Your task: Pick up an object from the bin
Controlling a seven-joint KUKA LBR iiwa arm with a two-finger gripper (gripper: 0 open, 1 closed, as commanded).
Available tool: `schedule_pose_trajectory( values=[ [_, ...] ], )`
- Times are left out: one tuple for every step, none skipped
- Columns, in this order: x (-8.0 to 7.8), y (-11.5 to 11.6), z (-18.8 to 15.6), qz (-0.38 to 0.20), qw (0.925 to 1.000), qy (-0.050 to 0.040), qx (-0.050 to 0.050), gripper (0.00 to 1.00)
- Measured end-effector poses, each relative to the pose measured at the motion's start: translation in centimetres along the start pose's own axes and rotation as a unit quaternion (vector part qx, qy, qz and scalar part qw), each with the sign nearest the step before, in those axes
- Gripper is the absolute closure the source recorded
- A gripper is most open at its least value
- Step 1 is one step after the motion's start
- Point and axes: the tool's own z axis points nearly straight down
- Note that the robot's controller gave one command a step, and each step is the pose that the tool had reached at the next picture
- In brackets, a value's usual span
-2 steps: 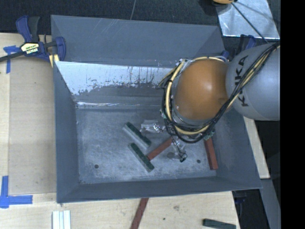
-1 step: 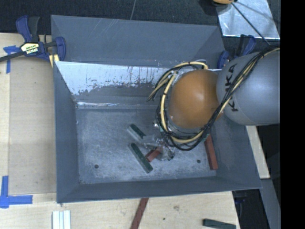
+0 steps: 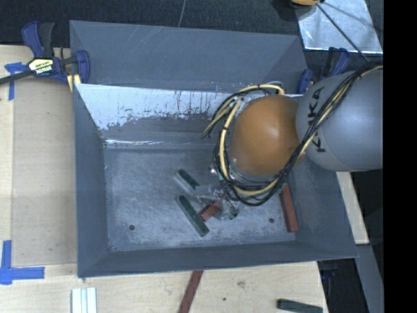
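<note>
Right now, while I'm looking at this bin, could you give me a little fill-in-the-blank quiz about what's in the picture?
The arm reaches into the bin from the view's ___ side.
The rounded cover on its wrist is ___.
Left of the gripper lie an upper bar and a lower bar, both dark ___.
Missing words: right; orange; green.

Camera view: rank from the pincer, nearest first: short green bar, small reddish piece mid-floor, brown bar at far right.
1. Reddish piece, mid-floor, right beside the pincer.
2. Short green bar, up and left of it.
3. Brown bar, off to the view's right.
</note>
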Motion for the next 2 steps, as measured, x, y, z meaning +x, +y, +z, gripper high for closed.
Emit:
schedule_pose_trajectory(
  values=[
    [0.2, -0.7, 0.0, -0.042, 0.9991, -0.0024, -0.001, 1.00],
    [1.7, 0.2, -19.1, -0.007, 1.0000, -0.0005, 0.002, 1.00]
  ],
)
